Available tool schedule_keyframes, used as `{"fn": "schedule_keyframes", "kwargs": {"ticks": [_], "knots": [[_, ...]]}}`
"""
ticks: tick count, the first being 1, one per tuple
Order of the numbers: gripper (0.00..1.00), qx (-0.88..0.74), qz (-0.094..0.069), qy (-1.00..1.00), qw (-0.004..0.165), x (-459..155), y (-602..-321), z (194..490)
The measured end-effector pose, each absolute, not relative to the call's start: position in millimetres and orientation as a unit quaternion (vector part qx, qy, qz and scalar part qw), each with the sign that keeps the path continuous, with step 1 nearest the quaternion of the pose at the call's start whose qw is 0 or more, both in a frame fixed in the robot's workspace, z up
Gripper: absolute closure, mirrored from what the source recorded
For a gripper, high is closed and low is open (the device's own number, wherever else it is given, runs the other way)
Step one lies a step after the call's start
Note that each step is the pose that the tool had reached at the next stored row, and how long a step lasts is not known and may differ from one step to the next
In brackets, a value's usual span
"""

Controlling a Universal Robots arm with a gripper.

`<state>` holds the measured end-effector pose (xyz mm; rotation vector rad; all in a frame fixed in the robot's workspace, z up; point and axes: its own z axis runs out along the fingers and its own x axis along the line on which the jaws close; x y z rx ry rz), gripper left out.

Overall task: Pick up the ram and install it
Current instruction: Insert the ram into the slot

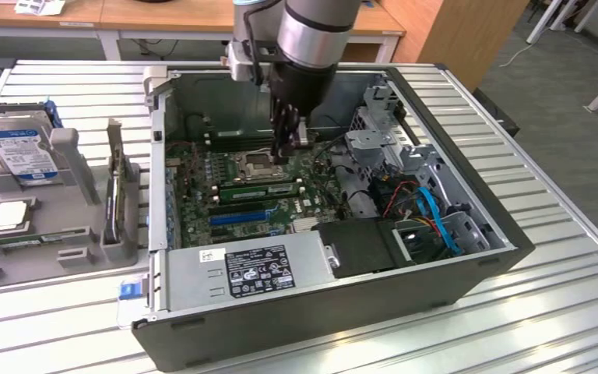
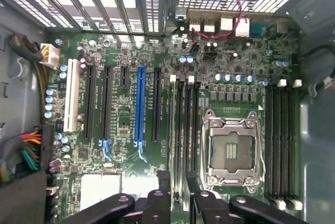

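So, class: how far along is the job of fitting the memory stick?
Done, apparently: a green memory stick stands in the slots beside the processor socket. In hand: nothing; the gripper hovers open above it. Left: whether it is fully clipped in cannot be told.

Shiny ribbed metal table bears a matt metal case.
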<state>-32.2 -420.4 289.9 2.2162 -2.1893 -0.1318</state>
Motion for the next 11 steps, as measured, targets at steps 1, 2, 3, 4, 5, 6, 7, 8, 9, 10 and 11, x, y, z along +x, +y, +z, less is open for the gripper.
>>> {"fn": "schedule_keyframes", "kwargs": {"ticks": [1,2,3,4,5,6,7,8,9,10,11], "knots": [[0.75,0.711,-0.042,-0.702,0.012,-32.3,-420.4,292.4],[0.75,0.711,-0.042,-0.702,0.012,-32.3,-420.4,295.1],[0.75,0.711,-0.042,-0.702,0.012,-32.3,-420.4,298.0],[0.75,0.711,-0.042,-0.702,0.012,-32.3,-420.4,300.7],[0.75,0.711,-0.042,-0.702,0.012,-32.2,-420.4,303.4],[0.75,0.711,-0.042,-0.702,0.012,-32.3,-420.4,306.0],[0.75,0.711,-0.042,-0.702,0.012,-32.3,-420.4,308.5],[0.75,0.711,-0.042,-0.702,0.012,-32.3,-420.4,310.8],[0.75,0.711,-0.042,-0.702,0.012,-32.3,-420.4,313.1],[0.75,0.711,-0.042,-0.702,0.012,-32.2,-420.4,315.4],[0.75,0.711,-0.042,-0.702,0.012,-32.3,-420.4,317.8]]}}
